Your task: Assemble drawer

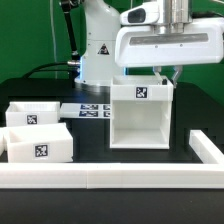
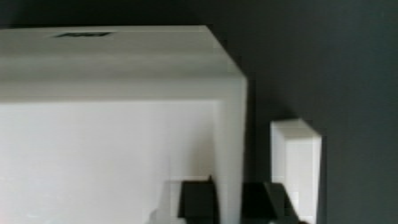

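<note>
**Robot gripper straddling the right side wall of a white drawer housing**

The housing box (image 1: pixel 140 120) is standing upright on a black table (image 1: pixel 150 158), with its long axis vertical. Its open face is pointing towards the low white rail (image 1: pixel 100 178) that is running along the table's near edge. Inside it, only white walls are showing.

A band of bare table is lying between the box and the rail. More bare table is lying between the box and the rail's side piece on the exterior view's right.

Two shallow trays, a rear tray (image 1: pixel 28 114) and a front tray (image 1: pixel 40 146), are sitting close together on the exterior view's left, apart from the box. Their tagged faces are also pointing towards the rail. The marker board (image 1: pixel 90 108) is lying flat behind them.

The gripper (image 1: pixel 170 74) is reaching down onto the top of the box's right side wall. In the wrist view its dark fingers (image 2: pixel 192 200) are standing either side of a box wall (image 2: pixel 228 130). They are pressing on it.
</note>
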Robot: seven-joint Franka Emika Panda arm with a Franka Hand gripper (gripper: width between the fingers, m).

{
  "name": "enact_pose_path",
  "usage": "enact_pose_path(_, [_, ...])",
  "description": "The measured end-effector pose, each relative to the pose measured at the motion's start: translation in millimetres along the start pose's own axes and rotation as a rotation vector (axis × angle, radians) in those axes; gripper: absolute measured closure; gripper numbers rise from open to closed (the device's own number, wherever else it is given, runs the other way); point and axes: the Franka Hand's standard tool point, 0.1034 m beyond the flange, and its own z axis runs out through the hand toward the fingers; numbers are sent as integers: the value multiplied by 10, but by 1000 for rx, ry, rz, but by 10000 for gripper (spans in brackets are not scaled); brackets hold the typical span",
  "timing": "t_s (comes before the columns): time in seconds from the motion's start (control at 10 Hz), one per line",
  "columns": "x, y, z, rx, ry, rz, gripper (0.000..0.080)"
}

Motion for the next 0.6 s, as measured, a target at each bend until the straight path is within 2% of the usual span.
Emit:
enact_pose_path(0.3, [441,82,21,12,40,28,762])
enact_pose_path(0.6, [488,65,0,17,50,96,761])
